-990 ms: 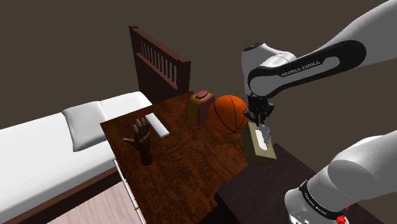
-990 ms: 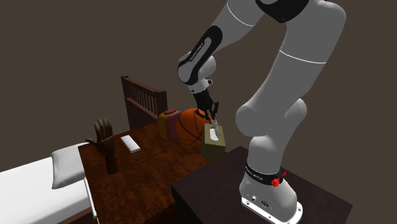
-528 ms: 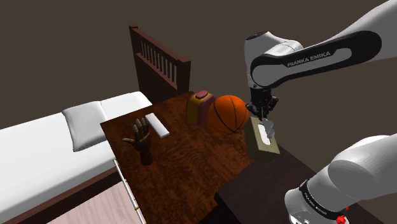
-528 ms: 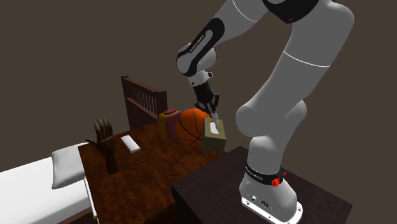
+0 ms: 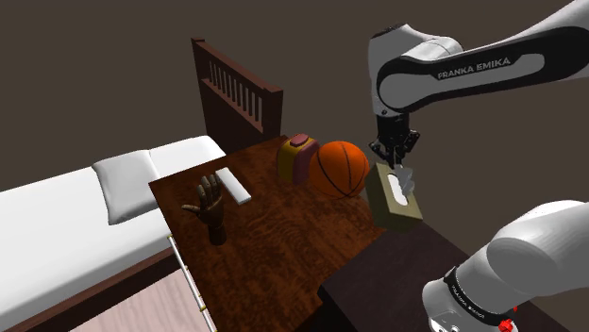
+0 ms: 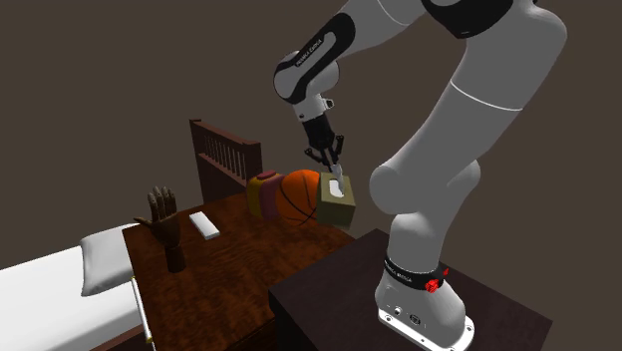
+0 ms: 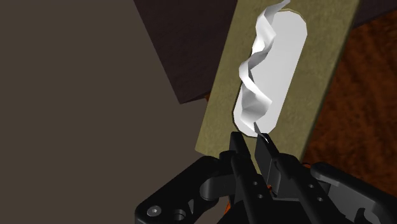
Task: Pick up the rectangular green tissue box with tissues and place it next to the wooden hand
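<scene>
Pick looks done: your gripper (image 7: 252, 140) pinches the tissue (image 7: 252, 95), olive-green tissue box (image 5: 392, 207) hanging just below the jaws, clear of the table (image 5: 283, 240). Left: carry to wooden hand (image 5: 211, 207), well away, set down.

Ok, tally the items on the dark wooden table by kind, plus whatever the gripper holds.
Olive-green rectangular tissue box, in the gripper: 1
Orange basketball: 1
Brown wooden hand: 1
Flat white rectangular block: 1
Yellow-and-maroon container: 1
Total: 5
</scene>
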Robot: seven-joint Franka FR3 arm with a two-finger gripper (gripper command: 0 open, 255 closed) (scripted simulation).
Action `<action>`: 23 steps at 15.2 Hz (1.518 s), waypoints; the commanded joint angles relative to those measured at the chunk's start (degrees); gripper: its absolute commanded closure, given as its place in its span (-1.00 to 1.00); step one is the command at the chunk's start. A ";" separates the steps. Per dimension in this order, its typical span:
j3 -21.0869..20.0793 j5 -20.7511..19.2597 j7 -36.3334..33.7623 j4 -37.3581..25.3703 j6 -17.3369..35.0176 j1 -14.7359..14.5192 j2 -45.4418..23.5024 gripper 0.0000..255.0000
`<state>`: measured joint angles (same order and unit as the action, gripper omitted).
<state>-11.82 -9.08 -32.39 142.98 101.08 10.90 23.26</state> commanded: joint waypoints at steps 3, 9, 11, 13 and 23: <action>0.14 0.21 0.78 -2.21 -3.38 -0.06 1.26 1.00; 0.34 0.33 1.86 -5.81 -8.14 -0.05 2.55 1.00; 0.40 0.34 2.21 -7.09 -9.70 -0.03 2.86 1.00; 0.45 0.33 2.54 -8.42 -11.24 -0.01 3.12 1.00; 0.62 0.13 4.11 -15.68 -18.80 0.20 3.60 1.00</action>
<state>-11.17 -8.96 -28.39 128.14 83.11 11.10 26.88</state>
